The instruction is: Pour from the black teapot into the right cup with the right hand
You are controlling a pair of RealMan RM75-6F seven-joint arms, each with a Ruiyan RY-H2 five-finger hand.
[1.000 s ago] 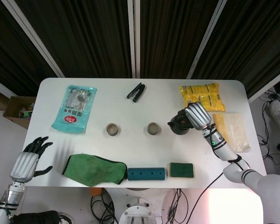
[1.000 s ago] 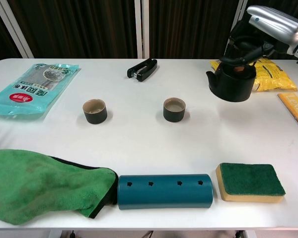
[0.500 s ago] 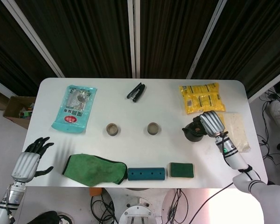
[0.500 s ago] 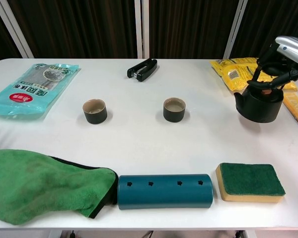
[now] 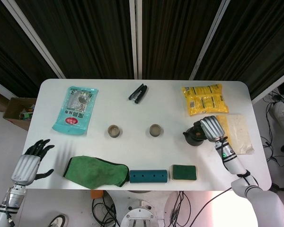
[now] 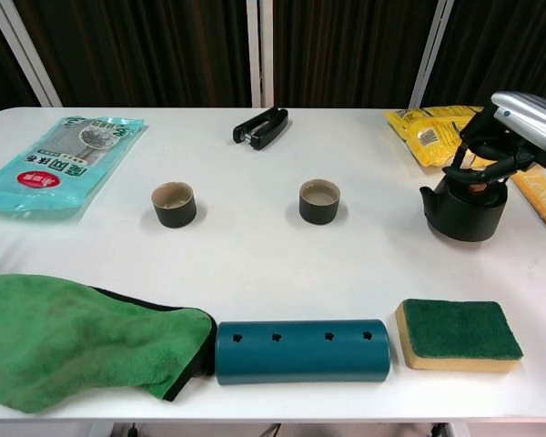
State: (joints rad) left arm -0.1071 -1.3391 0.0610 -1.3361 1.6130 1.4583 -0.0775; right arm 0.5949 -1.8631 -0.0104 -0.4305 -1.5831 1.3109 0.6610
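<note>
The black teapot (image 5: 193, 137) (image 6: 463, 210) stands upright on the table at the right, its spout pointing left. My right hand (image 5: 211, 127) (image 6: 517, 125) is over it, and its fingers (image 6: 480, 167) curl around the handle above the lid. The right cup (image 5: 155, 130) (image 6: 319, 201) is a small dark cup with a pale inside, well to the left of the teapot. A matching left cup (image 5: 114, 131) (image 6: 174, 204) stands further left. My left hand (image 5: 29, 165) hangs off the table's front left corner, fingers spread and holding nothing; only the head view shows it.
Behind the teapot lies a yellow packet (image 5: 202, 99) (image 6: 429, 134), with a beige packet (image 5: 237, 132) to its right. Along the front edge are a green cloth (image 6: 73, 337), a teal cylinder (image 6: 302, 350) and a green sponge (image 6: 460, 333). A black clip (image 6: 260, 127) and a teal pouch (image 6: 59, 161) sit at the back.
The right hand carried the teapot from beside the right cup out to the right and down. It now rests on the table. The left hand has not moved.
</note>
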